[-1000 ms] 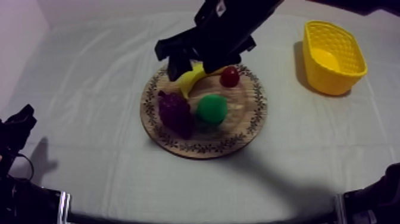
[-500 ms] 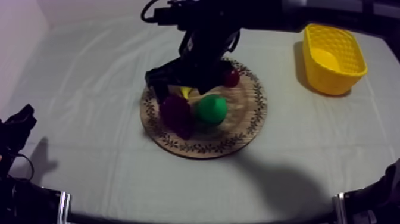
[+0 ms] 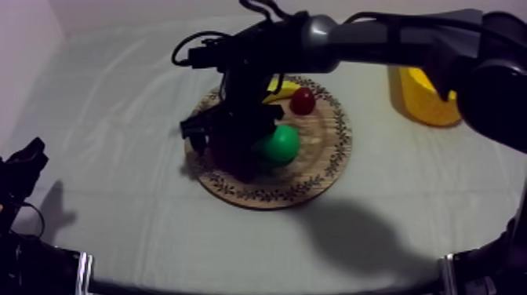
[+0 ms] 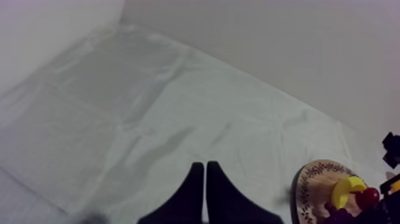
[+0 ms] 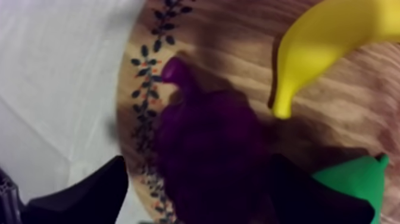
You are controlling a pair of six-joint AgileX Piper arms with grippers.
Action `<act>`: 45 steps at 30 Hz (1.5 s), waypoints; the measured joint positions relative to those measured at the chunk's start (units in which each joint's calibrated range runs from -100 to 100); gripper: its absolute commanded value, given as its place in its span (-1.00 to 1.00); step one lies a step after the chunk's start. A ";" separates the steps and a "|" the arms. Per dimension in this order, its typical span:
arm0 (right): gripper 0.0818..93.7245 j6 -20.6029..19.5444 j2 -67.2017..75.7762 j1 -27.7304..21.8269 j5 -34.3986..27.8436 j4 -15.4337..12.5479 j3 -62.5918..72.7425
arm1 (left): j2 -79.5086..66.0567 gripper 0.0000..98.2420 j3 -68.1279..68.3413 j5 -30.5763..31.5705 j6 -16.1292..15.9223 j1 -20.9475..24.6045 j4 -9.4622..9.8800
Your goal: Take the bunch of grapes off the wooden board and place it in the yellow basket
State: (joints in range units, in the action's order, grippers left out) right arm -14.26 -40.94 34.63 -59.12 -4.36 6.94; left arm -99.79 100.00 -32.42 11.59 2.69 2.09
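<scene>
1. Holds the right gripper [image 5: 199, 164] low over the bunch of grapes [image 5: 208, 137], fingers [image 5: 89, 193] spread, one at each side, unclamped.
2. Finds the grapes lying on the wooden board [image 3: 314, 176] near its rim, beside banana [image 5: 333, 42] and pear [image 5: 351, 179].
3. Rests the left gripper [image 4: 205, 165] above bare cloth, fingers pressed together on nothing.
4. Places the yellow basket [image 3: 427, 102] well apart from the board.

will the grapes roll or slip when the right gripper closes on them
Probably won't roll: the bunch of grapes looks lumpy and lies flat on the wooden board. Its rounded lobes could slip from the open right gripper straddling it.
</scene>
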 measured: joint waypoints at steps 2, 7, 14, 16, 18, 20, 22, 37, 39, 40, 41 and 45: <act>0.62 -0.27 -1.43 0.00 0.00 0.22 0.71 | 0.00 -1.00 0.00 0.00 0.00 0.00 0.00; 0.42 -0.27 -3.70 0.00 0.02 0.29 2.27 | 0.00 -1.00 0.00 0.00 0.00 0.00 0.00; -0.11 -1.29 -4.00 0.07 1.41 2.07 2.17 | 0.00 -1.00 0.00 0.00 0.00 0.00 0.00; -0.18 -1.51 -3.31 0.10 1.35 2.42 1.63 | 0.00 -1.00 0.00 0.00 0.00 0.00 0.00; -0.22 -1.59 -2.16 0.10 1.25 2.68 0.83 | 0.00 -1.00 0.00 0.00 0.00 0.00 0.00; -0.24 -1.45 -0.65 -0.20 0.35 2.45 -0.13 | 0.00 -1.00 0.00 0.00 0.00 0.00 0.00; -0.26 -1.06 1.37 -0.58 -0.75 2.18 -1.34 | 0.00 -1.00 0.00 0.00 0.00 0.00 0.00; -0.29 2.91 24.58 -11.31 -8.79 1.59 -6.91 | 0.00 -1.00 0.00 0.00 0.00 0.00 0.00; -0.29 3.43 26.21 -13.68 -8.61 1.85 -6.57 | 0.00 -1.00 0.00 0.00 0.00 0.00 0.00; -0.29 3.78 26.76 -15.07 -8.71 2.04 -6.36 | 0.00 -1.00 0.00 0.00 0.00 0.00 0.00; -0.29 4.03 26.96 -16.21 -8.80 2.20 -6.18 | 0.00 -1.00 0.00 0.00 0.00 0.00 0.00; -0.29 5.13 26.14 -22.14 -8.34 3.08 -6.05 | 0.00 -1.00 0.00 0.00 0.00 0.00 0.00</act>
State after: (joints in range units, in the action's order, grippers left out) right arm -9.14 -14.80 12.49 -67.46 -1.27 0.89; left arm -99.79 100.00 -32.42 11.59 2.69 2.09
